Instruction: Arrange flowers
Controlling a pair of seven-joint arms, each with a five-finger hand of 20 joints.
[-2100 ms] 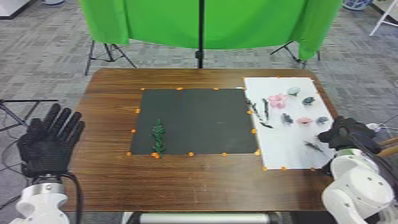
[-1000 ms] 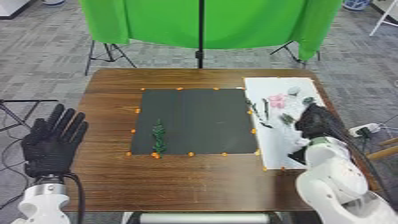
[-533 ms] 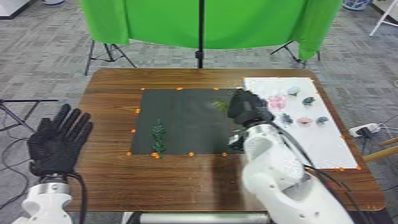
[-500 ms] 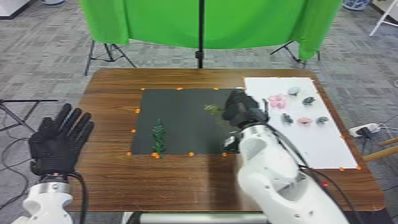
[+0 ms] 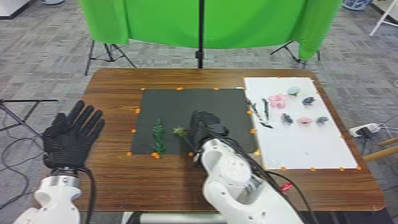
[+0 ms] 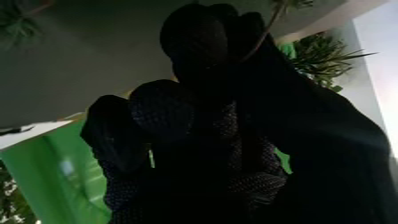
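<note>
In the head view my right hand is over the dark mat, with a spiky green sprig sticking out on its left side. The right wrist view shows the black glove of my right hand with its fingers and thumb pinched on the thin stem of the sprig. To the left of this hand, a long leafy green stem lies upright on the mat. My left hand stays by the table's left edge, fingers straight. Pink blossoms lie on the white sheet.
Dark twigs, a pale bud, a smaller pink flower and several grey-green pieces lie on the white sheet. Orange markers line both mats. The wooden table borders them.
My right hand has gone from the white sheet's right side leftward over the dark mat, then nearer the leafy stem, carrying the sprig. My left hand has shifted slightly right.
</note>
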